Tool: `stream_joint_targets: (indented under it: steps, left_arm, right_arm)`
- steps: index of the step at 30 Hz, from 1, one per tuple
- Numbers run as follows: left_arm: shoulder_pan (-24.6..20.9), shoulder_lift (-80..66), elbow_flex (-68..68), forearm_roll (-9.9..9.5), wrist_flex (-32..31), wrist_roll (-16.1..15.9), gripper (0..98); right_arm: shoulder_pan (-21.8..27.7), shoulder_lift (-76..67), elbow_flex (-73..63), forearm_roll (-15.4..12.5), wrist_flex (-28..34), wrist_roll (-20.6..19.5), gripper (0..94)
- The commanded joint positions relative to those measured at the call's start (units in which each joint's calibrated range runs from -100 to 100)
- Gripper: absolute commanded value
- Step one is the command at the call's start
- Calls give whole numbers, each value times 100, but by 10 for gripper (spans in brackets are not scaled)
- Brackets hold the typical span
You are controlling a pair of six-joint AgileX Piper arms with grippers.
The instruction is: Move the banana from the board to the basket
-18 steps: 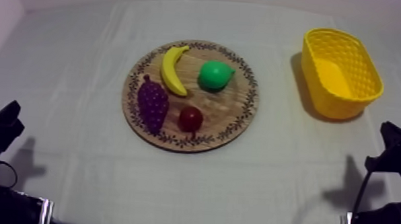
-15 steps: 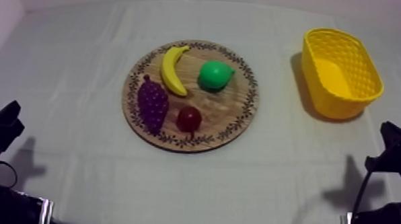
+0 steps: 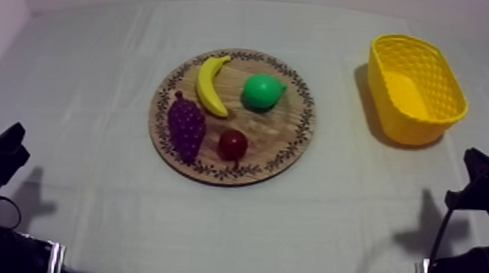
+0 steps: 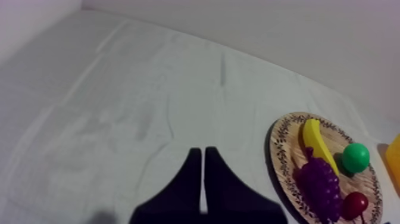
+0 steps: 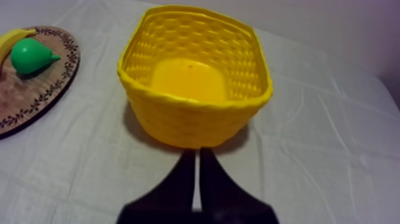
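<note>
On the board [image 3: 290, 149], toward its far left rim, the banana [image 3: 210, 84] lay flat, with the grapes [image 3: 186, 126] just beside its near end and the pear [image 3: 263, 91] near its other flank. I judged it light, stiff and smooth, likely to slip, so best pinched across the middle of its curve. My left gripper [image 4: 199, 154] and right gripper [image 5: 195, 154] hung well above the table at the left and right edges, each closed tight on nothing. Bare cloth [image 3: 334, 194] lay open from board to basket [image 3: 417, 125], well apart at the right; its tall rim would need clearing.
</note>
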Motion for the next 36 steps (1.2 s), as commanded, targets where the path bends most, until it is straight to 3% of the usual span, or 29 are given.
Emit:
stream_joint_targets:
  steps: [1,12,17,20,25,30,33,36]
  left_arm:
    - [0,-3,3,-2,0,-1,1]
    - [0,-3,3,-2,0,-1,1]
    - [0,-3,3,-2,0,-1,1]
    - [0,-3,3,-2,0,-1,1]
    - [0,-3,3,-2,0,-1,1]
    - [0,-3,3,-2,0,-1,1]
    - [0,-3,3,-2,0,-1,1]
    - [0,-3,3,-2,0,-1,1]
  right_arm:
    - [2,-1,2,1,-3,2,5]
    - [2,-1,2,1,-3,2,5]
    - [0,-1,2,1,-3,-430,5]
    - [-89,-1,2,-4,-72,-452,5]
    - [-188,339,-30,-382,-283,101,5]
    - [-187,1792,-947,-778,-467,556,5]
    - [-271,2901,-2045,-696,-237,387,5]
    - [-575,3960,-3223,-305,58,-135,5]
